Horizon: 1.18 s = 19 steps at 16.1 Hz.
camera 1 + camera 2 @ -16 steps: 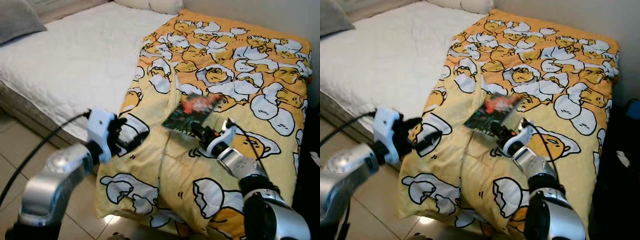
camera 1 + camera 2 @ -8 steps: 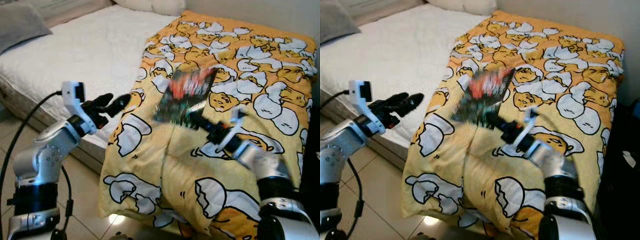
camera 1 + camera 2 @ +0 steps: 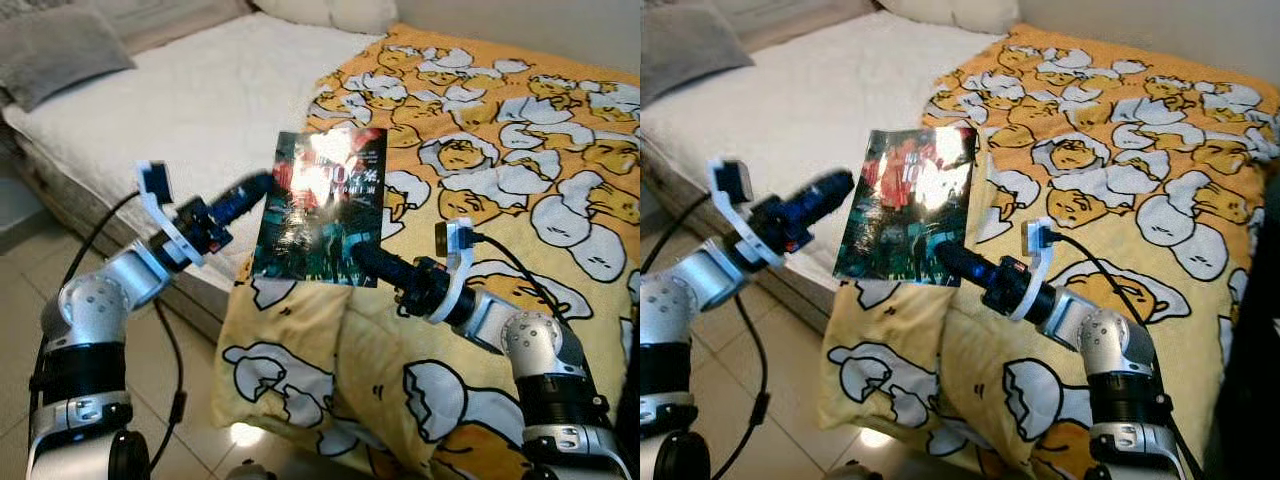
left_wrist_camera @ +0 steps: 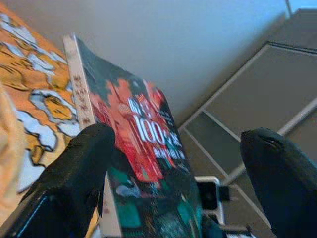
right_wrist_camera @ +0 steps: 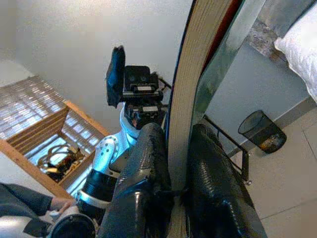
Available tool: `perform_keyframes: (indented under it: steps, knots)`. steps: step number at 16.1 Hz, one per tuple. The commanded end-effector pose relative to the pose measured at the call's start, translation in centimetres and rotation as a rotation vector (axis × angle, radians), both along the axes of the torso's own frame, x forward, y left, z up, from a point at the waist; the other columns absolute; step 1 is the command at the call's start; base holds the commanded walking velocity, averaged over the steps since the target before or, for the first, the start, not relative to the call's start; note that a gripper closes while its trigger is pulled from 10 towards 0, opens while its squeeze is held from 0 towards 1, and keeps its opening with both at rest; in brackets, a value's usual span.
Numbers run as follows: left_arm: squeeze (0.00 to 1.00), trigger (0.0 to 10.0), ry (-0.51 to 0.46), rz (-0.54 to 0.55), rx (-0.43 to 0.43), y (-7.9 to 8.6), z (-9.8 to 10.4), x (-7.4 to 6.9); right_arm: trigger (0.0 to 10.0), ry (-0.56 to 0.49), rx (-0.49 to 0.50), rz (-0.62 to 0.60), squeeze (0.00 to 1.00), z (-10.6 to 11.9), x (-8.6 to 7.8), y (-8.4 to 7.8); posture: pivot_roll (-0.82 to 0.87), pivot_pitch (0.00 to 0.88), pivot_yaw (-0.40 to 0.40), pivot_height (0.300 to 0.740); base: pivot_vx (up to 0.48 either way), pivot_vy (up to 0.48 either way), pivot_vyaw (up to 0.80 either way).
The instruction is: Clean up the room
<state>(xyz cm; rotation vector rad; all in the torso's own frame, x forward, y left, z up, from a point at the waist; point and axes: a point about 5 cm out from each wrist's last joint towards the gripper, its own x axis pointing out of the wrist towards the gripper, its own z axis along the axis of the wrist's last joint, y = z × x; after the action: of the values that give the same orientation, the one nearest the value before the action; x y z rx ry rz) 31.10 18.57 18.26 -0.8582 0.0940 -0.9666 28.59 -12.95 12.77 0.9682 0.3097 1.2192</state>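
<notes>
Right claw [image 3: 366, 262]: clamped tight on the lower edge of a glossy dark paperback book w/ red-and-white cover art [image 3: 322, 215]; in the right wrist view both black fingers [image 5: 143, 173] press on either side of the book's page block.
Right arm: silver, reaches fwd & toward the robot's left from the lower right, wrist w/ white camera mount raised over the quilt.
Left claw [image 3: 245, 196]: spread wide, jaws well apart; in the left wrist view one finger [image 4: 81, 171] sits at the book's spine side, the other stands clear on the cover side. Contact w/ book: can't tell.
Left arm: bent at elbow, forearm angled up & in toward the book's left edge, black cable hanging below it.
Book: held upright in the air, cover facing the head cam, above the front edge of the bed, between the two claws. Cover shiny w/ glare near top; pale spine w/ small print shows in the left wrist view. Title text too blurred to read.
Yellow-orange quilt w/ cartoon egg pattern [image 3: 500, 170]: covers the right part of the bed, drapes over the front edge below the book.
White quilted mattress [image 3: 200, 100]: bare on the left part of the bed; grey pillow [image 3: 60, 50] at far left corner.
Floor: beige tiles [image 3: 200, 400] below the bed.
</notes>
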Motion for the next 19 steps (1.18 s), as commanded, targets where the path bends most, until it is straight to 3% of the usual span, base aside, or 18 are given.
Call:
perform_keyframes:
  steps: [1,2,3,4,8,9,10,11,12,15,16,17,19]
  knots:
    - [0.0,10.0,0.01,-0.076,0.053,-0.7,-0.6,-0.5,0.0,-0.062,0.034,0.027,0.0,1.3,-0.1,0.2,-0.04,0.0,0.084,0.74,0.0,0.0,0.0]
    - [0.0,10.0,0.017,-0.094,0.07,-0.9,-0.8,-0.7,0.0,-0.061,0.034,0.031,0.0,1.3,-0.2,0.3,-0.04,0.0,0.083,0.74,0.0,0.0,0.0]
    - [0.0,3.7,0.039,-0.101,0.097,-1.1,-1.4,-0.8,0.0,-0.06,0.034,0.037,0.0,1.3,-0.2,0.4,-0.04,0.0,0.08,0.74,0.0,0.0,0.0]
    - [0.0,0.0,0.096,-0.107,0.094,-1.3,-1.9,-1.0,0.0,-0.059,0.033,0.045,0.0,1.2,-0.4,0.4,-0.03,0.0,0.08,0.74,0.0,0.0,0.0]
    - [0.0,0.0,0.14,-0.104,0.094,-1.3,-2.3,-2.0,0.0,-0.063,0.05,0.081,0.0,1.6,-0.7,0.7,-0.02,0.0,0.076,0.74,0.0,0.0,0.0]
    - [0.0,0.0,0.133,-0.103,0.107,-1.0,-2.4,-2.4,0.0,-0.064,0.052,0.09,0.0,1.6,-0.7,0.8,-0.03,0.0,0.079,0.74,0.0,0.0,0.0]
    - [0.0,0.0,0.13,-0.071,0.062,-0.1,-2.0,-2.8,0.0,-0.071,0.042,0.091,0.0,1.7,-0.7,0.8,-0.04,0.0,0.088,0.74,0.0,0.0,0.0]
    - [0.0,8.5,0.14,-0.043,0.043,0.5,-1.9,-2.8,0.0,-0.073,0.04,0.084,0.0,1.7,-0.6,0.6,-0.04,0.0,0.095,0.74,0.0,0.0,0.0]
    - [0.0,10.0,0.168,-0.006,-0.007,1.3,-2.0,-3.0,0.0,-0.075,0.046,0.075,0.0,1.8,-0.6,0.3,-0.03,0.0,0.098,0.74,0.0,0.0,0.0]
    - [0.0,10.0,0.172,-0.008,0.033,1.0,-2.8,-3.7,0.0,-0.078,0.047,0.075,0.0,2.0,-0.6,0.3,-0.04,0.0,0.107,0.74,0.0,0.0,0.0]
    - [1.0,10.0,0.168,-0.02,0.023,0.8,-3.0,-3.7,0.0,-0.081,0.046,0.082,0.0,2.1,-0.7,0.5,-0.04,0.0,0.107,0.74,0.0,0.0,0.0]
    - [1.0,10.0,0.176,-0.041,0.0,0.4,-3.1,-3.6,0.0,-0.082,0.041,0.094,0.0,2.1,-0.8,0.7,-0.05,0.0,0.099,0.74,0.0,0.0,0.0]
    - [1.0,10.0,0.194,-0.044,0.037,-0.4,-3.6,-3.1,0.0,-0.078,0.042,0.109,0.0,2.0,-0.9,0.8,-0.05,0.0,0.094,0.74,0.0,0.0,0.0]
